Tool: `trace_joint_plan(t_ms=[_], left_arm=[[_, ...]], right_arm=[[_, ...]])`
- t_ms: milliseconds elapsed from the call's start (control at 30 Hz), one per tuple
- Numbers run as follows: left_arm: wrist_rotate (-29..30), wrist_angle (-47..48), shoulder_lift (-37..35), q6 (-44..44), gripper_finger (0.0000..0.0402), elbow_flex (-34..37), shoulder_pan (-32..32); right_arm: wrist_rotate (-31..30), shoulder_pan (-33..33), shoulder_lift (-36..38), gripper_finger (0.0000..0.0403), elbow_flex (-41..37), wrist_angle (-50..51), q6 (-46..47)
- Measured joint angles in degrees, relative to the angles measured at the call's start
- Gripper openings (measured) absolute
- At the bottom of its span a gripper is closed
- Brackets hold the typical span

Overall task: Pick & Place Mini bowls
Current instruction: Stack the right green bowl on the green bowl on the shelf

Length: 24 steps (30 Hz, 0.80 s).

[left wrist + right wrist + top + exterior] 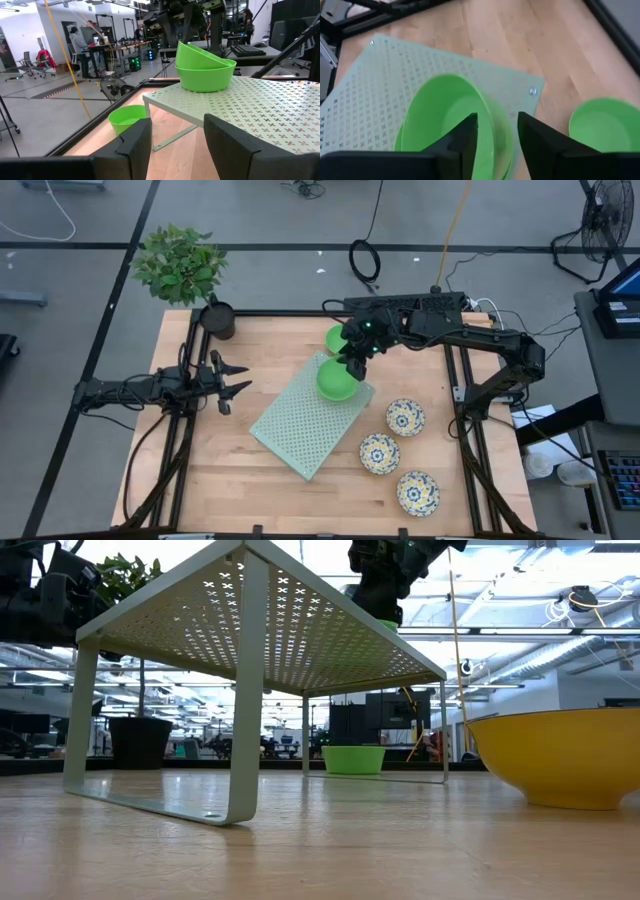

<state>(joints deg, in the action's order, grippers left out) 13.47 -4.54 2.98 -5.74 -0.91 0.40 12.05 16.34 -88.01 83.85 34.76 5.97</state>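
Two plain green mini bowls (204,75) sit stacked on the far right corner of the pale green perforated mat (300,420), a raised shelf; the upper bowl (197,54) lies tilted in the lower. My right gripper (497,122) hovers over them, open, one finger inside and one outside the upper bowl's rim. A third green bowl (335,338) rests on the table just beyond the mat. Three floral bowls (405,417) (380,452) (417,492) stand on the table to the mat's right. My left gripper (232,378) waits open at the table's left side. My right gripper comes slanting down from the far right, its fingers (470,135) standing on either side of the upper bowl's rim (490,120). Whether a finger touches the rim I cannot tell. The bowl rests tilted in the lower bowl.
A black plant pot (217,320) stands at the far left corner. The mat stands on legs (245,740) with room beneath. Black frame rails run along the table's left, right and far edges. Bare wood lies at the near left.
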Motion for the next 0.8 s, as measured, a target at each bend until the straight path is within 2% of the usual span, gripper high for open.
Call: trace_joint_plan(t_ms=[200, 433, 800], left_arm=[[0.00, 0.00, 0.00, 0.00, 0.0182, 0.00, 0.00], [0.00, 0.00, 0.00, 0.00, 0.0182, 0.00, 0.00], [0.00, 0.01, 0.00, 0.00, 0.0182, 0.01, 0.00]], right_arm=[[-0.02, -0.24, 0.00, 0.0146, 0.00, -4.88, -3.09], [0.01, -3.01, 0.00, 0.0129, -0.13, -8.02, -11.54], [-0.23, -2.80, 0.00, 0.0107, -10.25, -16.74, -9.87]])
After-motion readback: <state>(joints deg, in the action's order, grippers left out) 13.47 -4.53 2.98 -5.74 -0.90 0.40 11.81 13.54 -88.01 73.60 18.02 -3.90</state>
